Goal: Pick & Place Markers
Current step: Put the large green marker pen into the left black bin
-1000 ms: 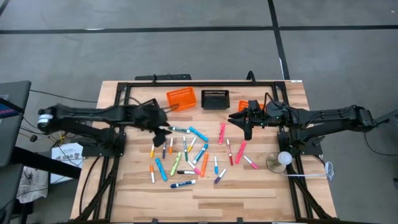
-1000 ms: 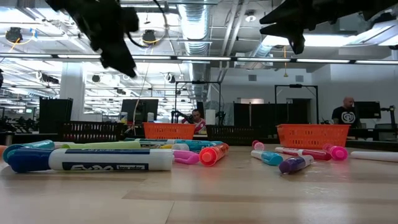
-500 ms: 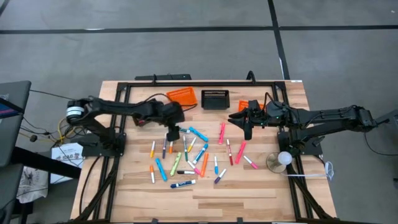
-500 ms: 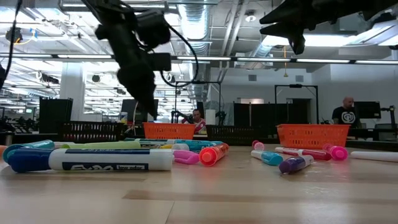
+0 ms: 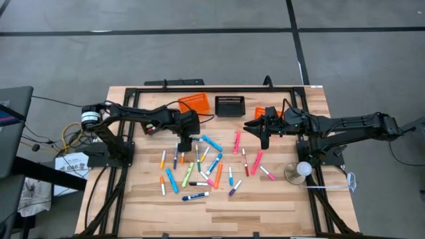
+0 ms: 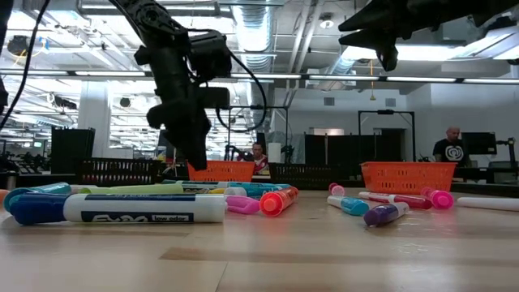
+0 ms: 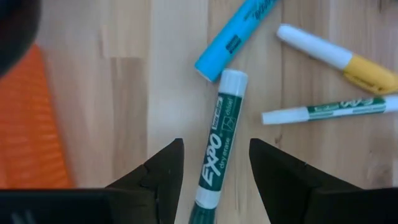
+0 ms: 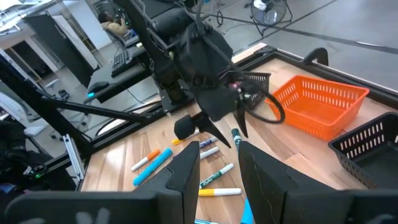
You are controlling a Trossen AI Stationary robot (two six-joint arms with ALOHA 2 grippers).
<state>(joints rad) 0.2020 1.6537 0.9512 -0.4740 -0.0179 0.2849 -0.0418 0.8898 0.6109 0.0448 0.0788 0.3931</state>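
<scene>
Several markers (image 5: 206, 166) in many colours lie scattered flat on the middle of the wooden table (image 5: 279, 206). My left gripper (image 5: 182, 145) points steeply down over their far left part, open. Its two fingers stand on either side of a green marker (image 7: 214, 155) that lies on the wood, without touching it. A light blue marker (image 7: 233, 37) and a yellow-capped one (image 7: 329, 56) lie just beyond it. My right gripper (image 5: 263, 141) hangs high over the table's right part, open (image 8: 219, 149), with nothing between its fingers.
At the far edge stand an orange mesh basket (image 5: 193, 103), a black one (image 5: 230, 105) and a second orange one (image 5: 271, 112), partly under my right arm. A round clear thing with a white ball (image 5: 300, 170) sits at the right. People show in the room behind (image 6: 451, 146).
My left gripper has come down toward the table and gone a little toward its right edge, over the green marker, rolling at the wrist as it went. Its fingers have stayed open. The markers lie as before.
</scene>
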